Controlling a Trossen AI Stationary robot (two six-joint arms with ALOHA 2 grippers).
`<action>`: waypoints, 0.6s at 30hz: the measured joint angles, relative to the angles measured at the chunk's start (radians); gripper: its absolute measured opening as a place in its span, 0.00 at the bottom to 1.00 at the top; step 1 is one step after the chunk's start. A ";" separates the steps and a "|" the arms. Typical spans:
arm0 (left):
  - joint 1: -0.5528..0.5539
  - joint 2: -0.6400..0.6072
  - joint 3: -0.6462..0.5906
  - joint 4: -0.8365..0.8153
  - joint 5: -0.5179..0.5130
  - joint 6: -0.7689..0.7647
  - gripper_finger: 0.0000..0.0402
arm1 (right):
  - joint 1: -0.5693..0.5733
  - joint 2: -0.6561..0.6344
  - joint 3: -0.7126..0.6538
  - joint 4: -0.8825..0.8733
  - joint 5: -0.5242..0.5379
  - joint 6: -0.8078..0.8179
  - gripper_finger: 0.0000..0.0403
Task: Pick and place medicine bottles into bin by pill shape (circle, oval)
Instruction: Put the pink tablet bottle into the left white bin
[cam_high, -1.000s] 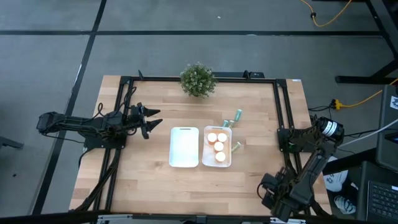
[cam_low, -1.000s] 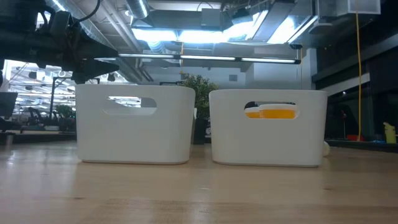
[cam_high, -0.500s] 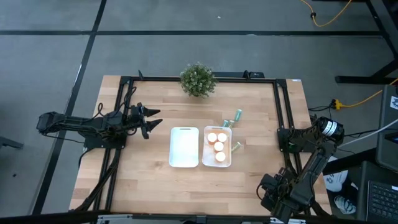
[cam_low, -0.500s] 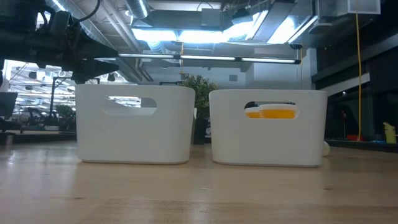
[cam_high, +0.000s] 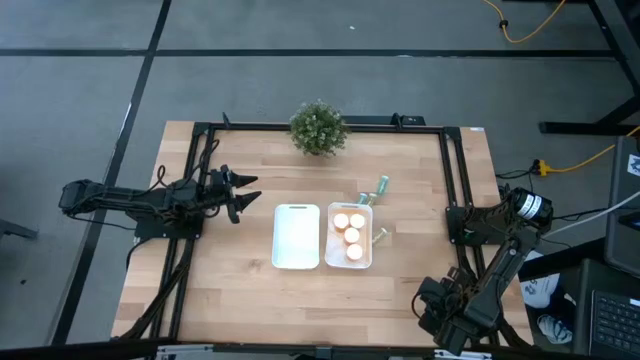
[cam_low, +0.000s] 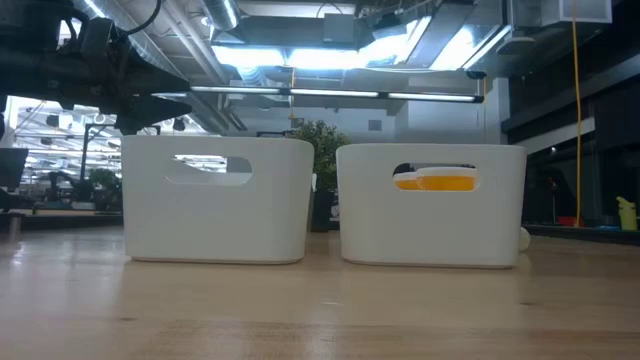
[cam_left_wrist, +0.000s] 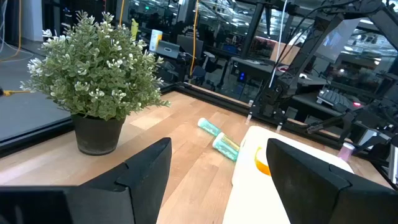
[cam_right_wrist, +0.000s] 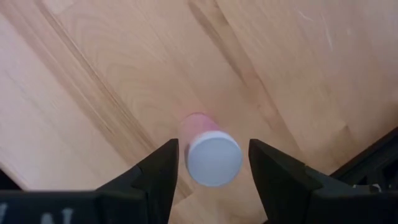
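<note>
A pink bottle with a white cap (cam_right_wrist: 210, 152) stands upright on the table near its front right corner. My right gripper (cam_right_wrist: 213, 157) is open above it, pointing down, one finger on each side of the cap with a small gap. In the high view the right arm (cam_high: 455, 305) hides this bottle. Four orange bottles with white caps (cam_high: 351, 236) stand in the right white bin (cam_high: 369, 262). The left white bin (cam_high: 296, 237) holds nothing visible. Teal bottles lie on the table behind (cam_high: 374, 191) and beside (cam_high: 380, 236) the right bin. My left gripper (cam_high: 245, 195) is open and empty, left of the bins.
A potted plant (cam_high: 318, 128) stands at the table's far edge, behind the bins. A black frame (cam_high: 450, 180) runs along the table's sides. Bare wood lies in front of the bins (cam_low: 320, 310) and between the left gripper and the left bin.
</note>
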 joint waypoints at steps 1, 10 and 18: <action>0.000 0.000 0.000 0.000 0.000 0.000 0.64 | 0.000 0.000 0.000 0.000 0.000 0.000 0.49; 0.000 0.000 0.000 0.000 0.000 0.000 0.64 | 0.000 0.000 0.000 0.000 0.000 0.000 0.48; 0.000 0.000 0.000 0.000 0.000 0.000 0.64 | -0.020 0.000 0.000 -0.013 0.007 -0.001 0.32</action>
